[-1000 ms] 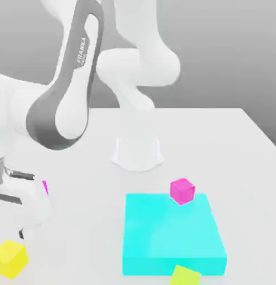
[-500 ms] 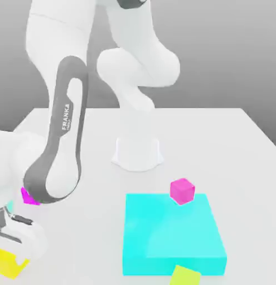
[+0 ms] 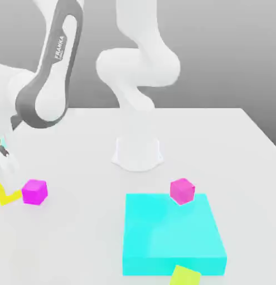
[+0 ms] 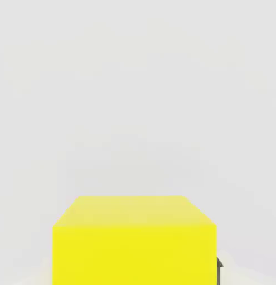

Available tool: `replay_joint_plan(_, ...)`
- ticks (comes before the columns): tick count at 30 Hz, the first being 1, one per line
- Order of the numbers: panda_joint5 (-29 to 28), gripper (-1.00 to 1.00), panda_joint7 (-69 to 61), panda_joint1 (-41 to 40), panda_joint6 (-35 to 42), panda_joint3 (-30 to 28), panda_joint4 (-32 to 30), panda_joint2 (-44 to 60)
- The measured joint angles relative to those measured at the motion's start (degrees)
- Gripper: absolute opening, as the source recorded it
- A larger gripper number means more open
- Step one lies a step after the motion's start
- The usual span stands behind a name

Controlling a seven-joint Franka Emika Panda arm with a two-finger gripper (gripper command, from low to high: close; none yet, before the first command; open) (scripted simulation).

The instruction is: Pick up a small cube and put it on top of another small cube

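Two magenta cubes (image 3: 35, 191) appear solely in the exterior view.

One word can be read: "FRANKA", in pale capital letters on the dark grey band (image 3: 61, 47) along the robot arm (image 3: 51, 103), at the exterior view's left. The lettering runs lengthwise up the band, so it reads sideways. Something smaller is printed next to it, too tiny to make out.
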State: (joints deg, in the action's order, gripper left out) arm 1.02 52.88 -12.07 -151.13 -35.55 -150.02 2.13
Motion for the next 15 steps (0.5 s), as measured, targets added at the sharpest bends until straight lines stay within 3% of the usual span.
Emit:
replay_joint_plan(8,-13.3,-1.0,20.2,-9.7,-1.1,0.4,-10.9,-12.0)
replay_joint_plan(11,-9.3,-1.0,18.4,-8.4,-5.4,-0.6,-11.7,-8.3)
replay_joint_plan(15,4.8,-1.0,8.6,-8.0,-12.5,2.6,-11.6,0.3)
